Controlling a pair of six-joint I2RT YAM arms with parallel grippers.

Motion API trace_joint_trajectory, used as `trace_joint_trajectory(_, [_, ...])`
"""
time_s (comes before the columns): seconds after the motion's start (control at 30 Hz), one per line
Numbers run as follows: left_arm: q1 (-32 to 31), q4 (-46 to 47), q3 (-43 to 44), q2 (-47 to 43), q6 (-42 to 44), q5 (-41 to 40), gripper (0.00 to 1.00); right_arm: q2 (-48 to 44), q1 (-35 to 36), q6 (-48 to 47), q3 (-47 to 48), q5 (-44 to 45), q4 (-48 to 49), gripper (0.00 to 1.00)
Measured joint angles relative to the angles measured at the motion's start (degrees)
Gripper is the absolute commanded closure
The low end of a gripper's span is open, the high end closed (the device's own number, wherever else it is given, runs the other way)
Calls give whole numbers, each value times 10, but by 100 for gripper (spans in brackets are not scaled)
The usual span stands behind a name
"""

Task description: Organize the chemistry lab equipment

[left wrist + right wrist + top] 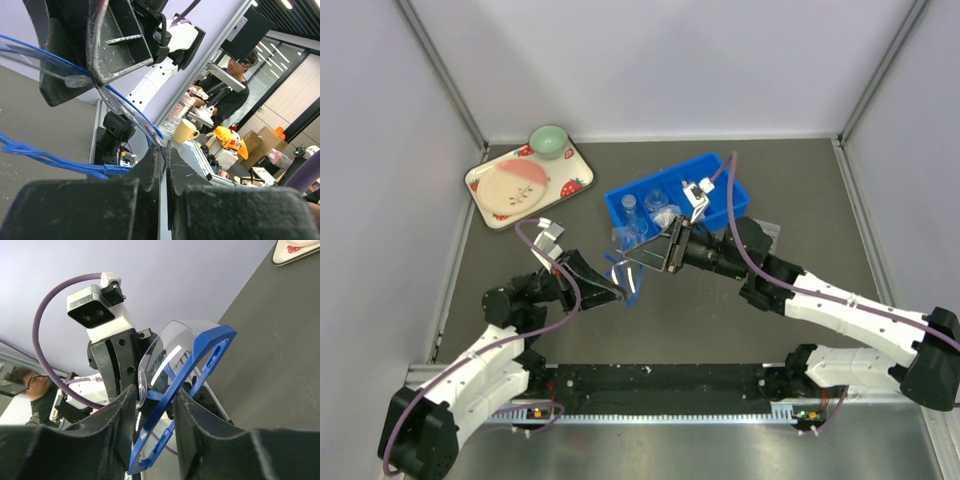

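- Holding the safety glasses [628, 280], your left gripper [164, 165] is clamped on the clear lens.
- Your right gripper [159, 405] squeezes the blue frame near the blue bin [732, 192].

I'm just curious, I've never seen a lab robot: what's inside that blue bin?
The blue bin holds clear glassware: a small flask and what look like beakers. The right arm covers the bin's right part, so anything there is hidden.

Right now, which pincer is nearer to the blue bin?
The right. The right pincer is just in front of the blue bin, holding the goggles; the left pincer holds the same goggles farther back from it.
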Motion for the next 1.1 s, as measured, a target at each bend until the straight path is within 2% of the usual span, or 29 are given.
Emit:
trace_joint_trajectory(0.07, [0, 1, 0, -1, 2, 0, 100, 1, 1, 0, 0, 1, 0, 87])
trace_joint_trajectory(0.17, [0, 1, 0, -2, 9, 0, 100, 0, 3, 13, 3, 3, 12, 100])
trace_joint_trajectory(0.23, [2, 1, 0, -2, 17, -5, 98, 0, 4, 21, 9, 3, 18, 100])
trace_joint_trajectory(0.27, [2, 1, 0, -2, 21, -7, 93, 0, 6, 23, 12, 4, 20, 100])
trace_joint_trajectory(0.3, [2, 2, 0, -2, 24, -9, 77, 0, 7, 23, 14, 4, 21, 100])
trace_joint_trajectory(0.37, [2, 1, 0, -3, 34, -11, 68, 0, 8, 23, 15, 5, 21, 100])
trace_joint_trajectory(0.4, [2, -11, 0, -5, 36, -13, 61, 0, 9, 23, 15, 1, 20, 100])
trace_joint_trajectory(0.43, [2, -23, 0, -6, 40, -14, 50, 0, 12, 20, 15, 0, 18, 100])
trace_joint_trajectory(0.5, [1, -59, 0, -15, 56, -15, 36, 0, 15, 11, 15, 2, 11, 100])
trace_joint_trajectory(0.53, [0, -82, 1, -23, 67, -14, 13, 0, 15, 6, 15, 5, 4, 100])
trace_joint_trajectory(0.57, [0, -108, 4, -31, 84, -14, 5, 0, 15, 3, 15, 8, 0, 100])
trace_joint_trajectory(0.6, [0, -151, 12, -43, 106, -15, 2, 0, 15, -2, 15, 10, -6, 100])
trace_joint_trajectory(0.8, [-1, -442, 104, -99, 264, -49, 2, 0, 14, -36, 22, 38, -40, 100])
trace_joint_trajectory(0.93, [-2, -657, 198, -108, 387, -127, 2, -16, 0, -66, 29, 59, -82, 100])
trace_joint_trajectory(1.1, [-2, -803, 259, -106, 482, -229, 2, -45, -76, -113, 41, 87, -170, 100])
